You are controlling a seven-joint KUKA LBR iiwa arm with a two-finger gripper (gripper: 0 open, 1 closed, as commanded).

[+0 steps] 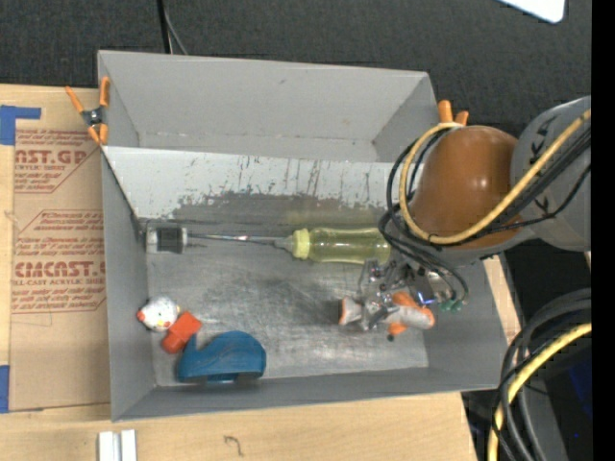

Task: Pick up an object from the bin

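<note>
My gripper (373, 303) is low over the bin's floor at the right, just below the handle of a screwdriver. The screwdriver (336, 245) has a clear yellow handle and a long thin shaft ending in a black piece at the left, and it lies along the back of the floor. A small orange and white thing (417, 317) lies right at the gripper's fingers, partly under them. Whether the gripper touches it I cannot tell.
At the front left lie a blue rounded thing (223, 357) and a small white and orange toy (167, 319). The arm's orange cover and cables hang over the bin's right side. The bin's walls slope steeply down to the floor.
</note>
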